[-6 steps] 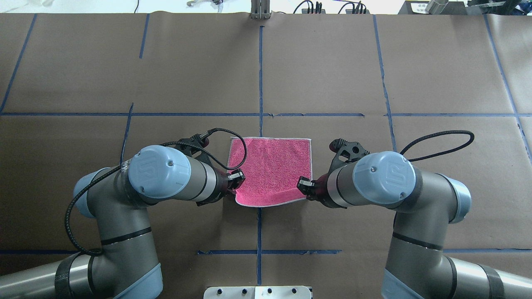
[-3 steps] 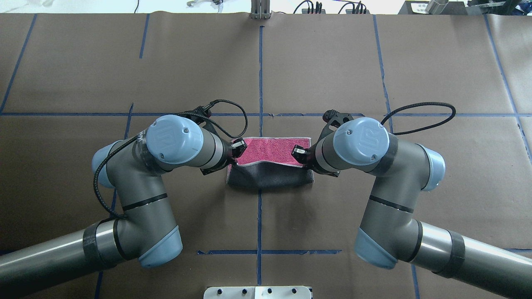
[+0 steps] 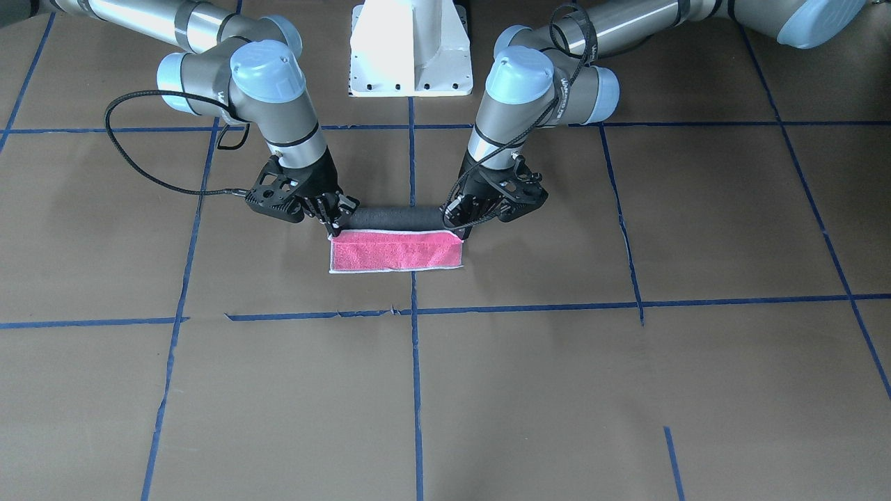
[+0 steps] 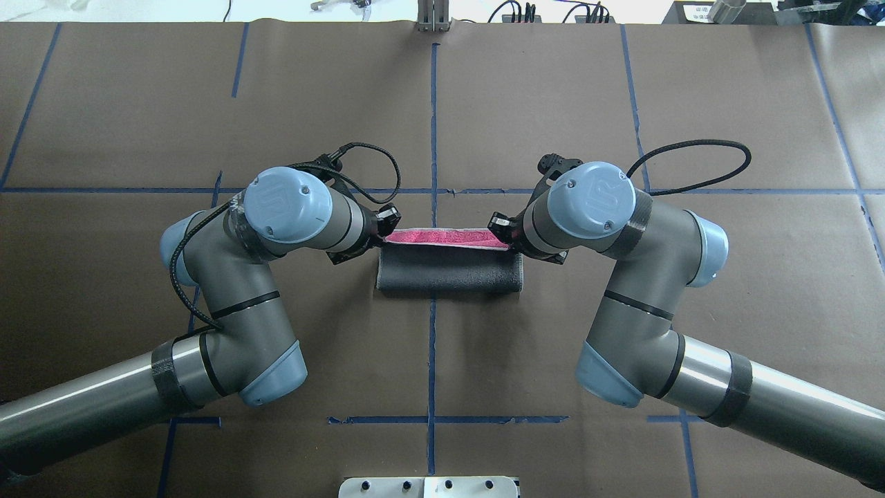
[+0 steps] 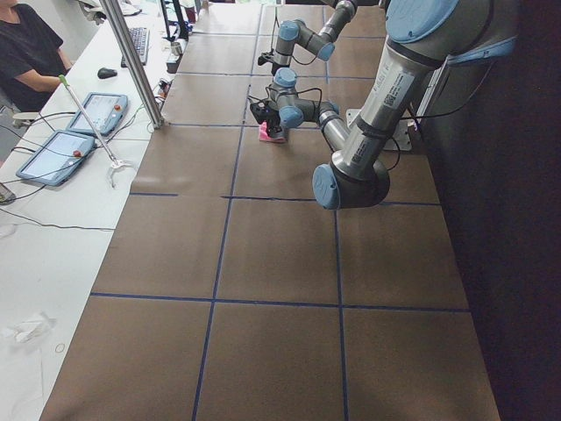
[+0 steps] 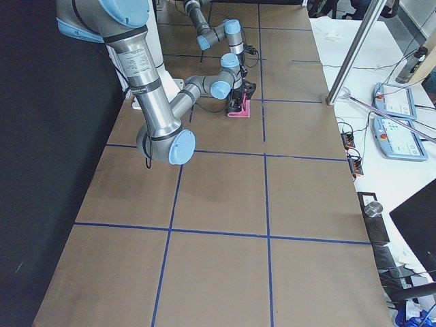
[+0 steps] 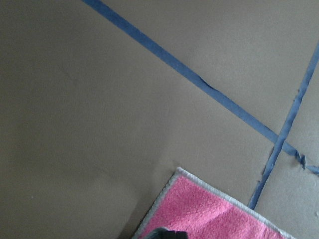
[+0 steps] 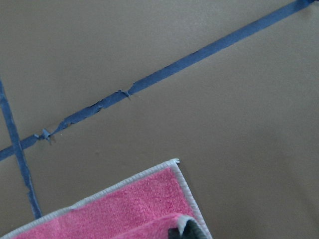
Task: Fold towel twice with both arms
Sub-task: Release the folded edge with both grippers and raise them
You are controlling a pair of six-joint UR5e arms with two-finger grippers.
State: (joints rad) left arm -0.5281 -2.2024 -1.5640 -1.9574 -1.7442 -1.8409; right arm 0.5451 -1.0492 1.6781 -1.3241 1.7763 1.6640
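Front-facing view: the towel (image 3: 397, 250) lies near the middle of the table (image 3: 626, 390), somewhat closer to the robot's edge and well apart from every corner. It is half turned over, with a grey roll rising behind a flat pink strip. The left gripper (image 3: 461, 224) and the right gripper (image 3: 335, 221) each stand low at one end of the roll. Their fingers are closed narrow on a corner of the carried hem, as far as I can judge.

Overhead view: only a thin pink band shows beyond the grey face, so the first fold looks almost done. If one arm goes further than the other, the hems will meet crooked. If both go too far, the carried hem will pass the far hem.

Side views: both claws are too small there to judge.

Left wrist view: the far pink corner lies flat near a blue tape line (image 7: 199, 82). A pull toward the far edge may drag this lower layer over the paper.

Right wrist view: a grey corner with its hem sits in the fingers. The hold is thin, so the corner may slip before release.
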